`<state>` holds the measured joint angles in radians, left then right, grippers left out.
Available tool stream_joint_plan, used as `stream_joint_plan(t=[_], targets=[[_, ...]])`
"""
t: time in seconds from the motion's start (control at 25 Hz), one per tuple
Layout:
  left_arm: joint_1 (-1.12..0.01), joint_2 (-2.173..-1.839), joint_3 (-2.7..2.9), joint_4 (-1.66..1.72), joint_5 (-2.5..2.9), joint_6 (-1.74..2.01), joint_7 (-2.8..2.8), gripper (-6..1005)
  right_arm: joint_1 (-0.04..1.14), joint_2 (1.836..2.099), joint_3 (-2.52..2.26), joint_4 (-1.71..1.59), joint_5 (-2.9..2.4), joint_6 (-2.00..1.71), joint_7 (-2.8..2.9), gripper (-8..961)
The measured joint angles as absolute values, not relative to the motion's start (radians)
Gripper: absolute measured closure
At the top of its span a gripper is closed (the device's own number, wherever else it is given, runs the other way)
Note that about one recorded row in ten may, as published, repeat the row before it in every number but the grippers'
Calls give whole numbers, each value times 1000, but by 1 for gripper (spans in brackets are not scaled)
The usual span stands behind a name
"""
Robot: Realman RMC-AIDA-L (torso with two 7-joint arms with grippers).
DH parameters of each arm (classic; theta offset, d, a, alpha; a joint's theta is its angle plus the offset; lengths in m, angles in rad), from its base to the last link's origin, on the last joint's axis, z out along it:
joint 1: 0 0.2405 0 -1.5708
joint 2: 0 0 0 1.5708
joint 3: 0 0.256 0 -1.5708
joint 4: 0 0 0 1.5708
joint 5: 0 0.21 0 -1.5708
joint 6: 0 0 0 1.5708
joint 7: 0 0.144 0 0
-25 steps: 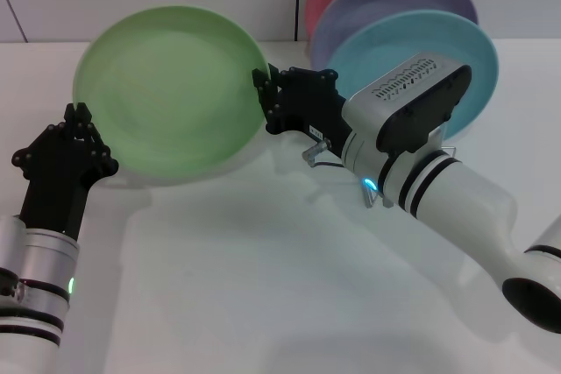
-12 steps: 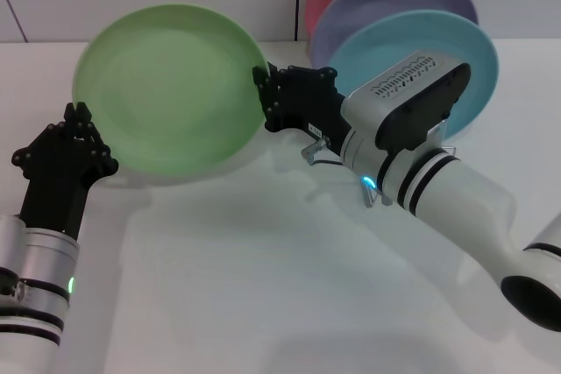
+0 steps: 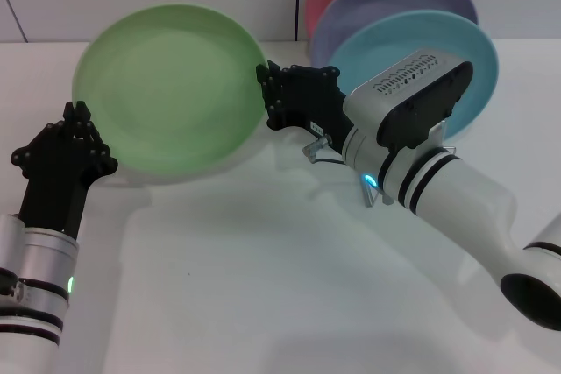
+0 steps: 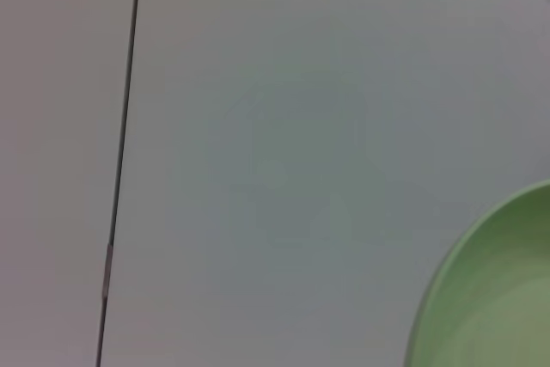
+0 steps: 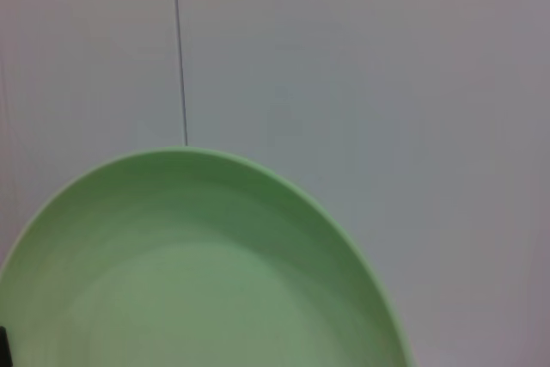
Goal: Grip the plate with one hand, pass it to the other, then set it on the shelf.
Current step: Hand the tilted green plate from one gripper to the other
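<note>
Plate [image 3: 168, 89] tilted upright, right gripper [image 3: 273, 102] clamping its rim, arm extended.

We see a brightly and evenly lit head view, the white table [image 3: 263, 286] nearly washed out, with only soft, pale shadows under the green plate [image 3: 166, 85] and beneath the right arm, which suggests diffuse light from above. Small green and cyan indicator lights glow on the two forearms, and a mild sheen lies on the turquoise plate [image 3: 473, 50]. Both wrist views look dimmer, greyer and soft, the plate's rim fuzzy against the wall [image 5: 361, 66].
</note>
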<state>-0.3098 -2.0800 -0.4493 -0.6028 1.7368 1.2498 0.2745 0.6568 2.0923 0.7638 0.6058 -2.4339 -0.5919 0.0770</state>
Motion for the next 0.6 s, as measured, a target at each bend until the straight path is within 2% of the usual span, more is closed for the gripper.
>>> stream_joint_plan(t=[0.6], targets=[[-318, -2080, -437, -599, 1734, 1245, 263, 968, 656, 2092, 752, 607, -2432, -598, 82, 915]])
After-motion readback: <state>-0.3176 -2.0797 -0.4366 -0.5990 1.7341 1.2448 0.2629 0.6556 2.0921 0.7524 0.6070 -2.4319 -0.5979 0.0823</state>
